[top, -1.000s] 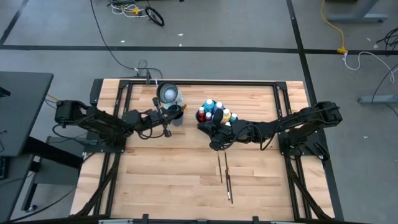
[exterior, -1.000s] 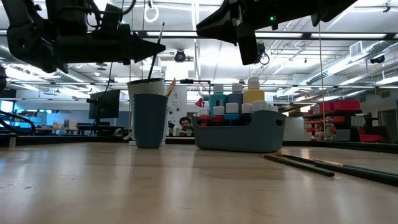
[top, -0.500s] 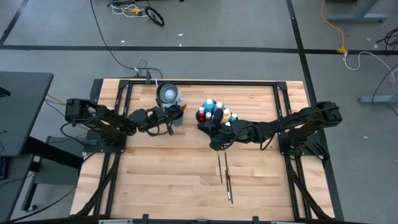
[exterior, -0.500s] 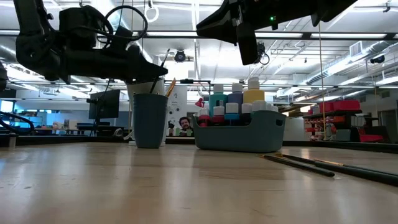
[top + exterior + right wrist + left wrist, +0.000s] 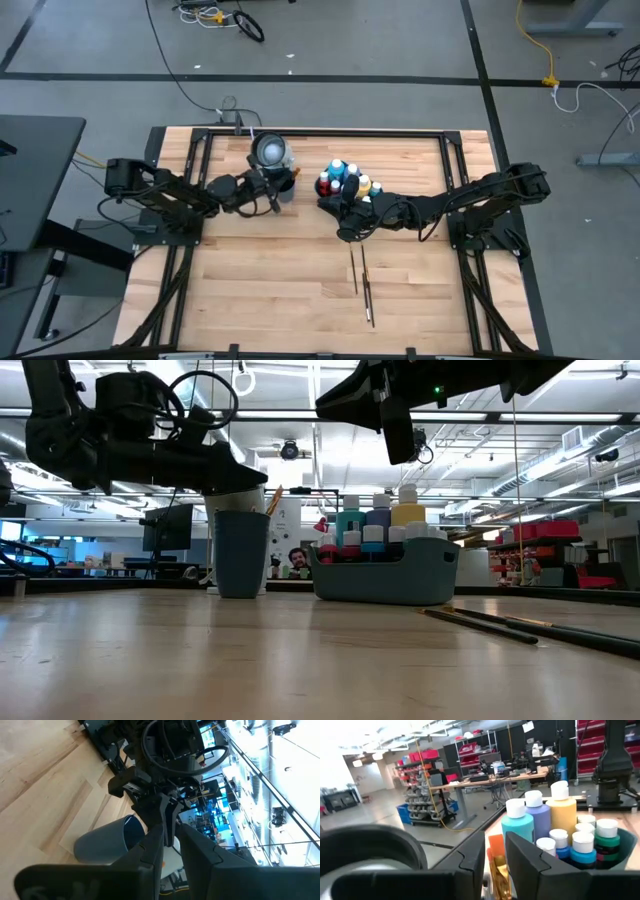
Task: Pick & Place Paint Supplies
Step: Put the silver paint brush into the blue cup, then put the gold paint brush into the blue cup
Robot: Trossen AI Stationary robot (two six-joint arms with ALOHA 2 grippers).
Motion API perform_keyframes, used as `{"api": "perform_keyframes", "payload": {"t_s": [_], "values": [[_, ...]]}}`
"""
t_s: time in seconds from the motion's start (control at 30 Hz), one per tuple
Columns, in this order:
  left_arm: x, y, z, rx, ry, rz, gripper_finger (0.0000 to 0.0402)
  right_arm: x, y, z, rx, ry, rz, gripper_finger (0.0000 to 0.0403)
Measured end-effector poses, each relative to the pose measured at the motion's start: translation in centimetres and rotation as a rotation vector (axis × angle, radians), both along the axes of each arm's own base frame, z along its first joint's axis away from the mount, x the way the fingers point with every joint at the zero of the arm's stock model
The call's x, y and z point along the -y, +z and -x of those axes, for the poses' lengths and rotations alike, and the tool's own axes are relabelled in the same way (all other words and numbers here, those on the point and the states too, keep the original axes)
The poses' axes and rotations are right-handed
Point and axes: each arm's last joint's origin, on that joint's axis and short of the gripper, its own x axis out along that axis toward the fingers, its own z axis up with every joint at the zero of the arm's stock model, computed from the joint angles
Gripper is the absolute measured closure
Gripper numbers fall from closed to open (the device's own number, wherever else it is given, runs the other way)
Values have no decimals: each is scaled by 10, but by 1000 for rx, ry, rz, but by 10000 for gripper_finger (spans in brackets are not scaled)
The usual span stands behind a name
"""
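The dark blue cup (image 5: 284,184) (image 5: 241,552) stands left of the teal tray (image 5: 345,186) (image 5: 385,578), which is packed with upright paint bottles (image 5: 555,827). My left gripper (image 5: 270,190) (image 5: 252,477) (image 5: 495,856) hovers over the cup's rim, part open. A wood-coloured brush end (image 5: 275,500) sticks up out of the cup. Two dark brushes (image 5: 360,280) (image 5: 485,626) lie flat on the table nearer than the tray. My right gripper (image 5: 344,218) (image 5: 400,445) (image 5: 171,836) hangs part open above the tray's near left side, holding nothing. My left gripper has let go of the thin brush, its two fingers slightly apart, and an orange and gold stretch of a brush (image 5: 496,851) shows in the narrow gap. The fingers reach level from the table's left, above the cup. The brush's lower end is hidden by the fingers and the cup.
A pale round container (image 5: 270,150) stands just beyond the blue cup. Bare wooden table (image 5: 270,280) spreads along the near side, left of the two loose brushes. A dark metal frame (image 5: 330,131) runs along the table's edges.
My left gripper has come down toward the blue cup's rim. The thin brush that stuck up above it has dropped into the cup, out of sight. My right arm has kept still.
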Motion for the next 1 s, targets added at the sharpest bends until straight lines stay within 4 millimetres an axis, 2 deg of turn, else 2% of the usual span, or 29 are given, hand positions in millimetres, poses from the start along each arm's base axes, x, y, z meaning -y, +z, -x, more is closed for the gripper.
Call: {"api": "perform_keyframes", "payload": {"t_s": [0.37, 0.57, 0.8, 0.93, 1.0], "values": [[5, 4, 0, 55, -25, 17, 290, 0, 0, 0, 0, 1, 3, 336], [18, 13, -1, 154, -88, 1, 298, 1, 4, -1, -1, 45, 165, 336], [23, 16, -1, 165, -106, -35, 304, 1, 4, -1, -17, 52, 233, 336], [23, 16, -1, 162, -106, -35, 304, 1, 4, -1, -12, 54, 215, 336], [23, 16, -1, 162, -106, -35, 305, 0, 4, -1, 15, 87, 114, 336]]}}
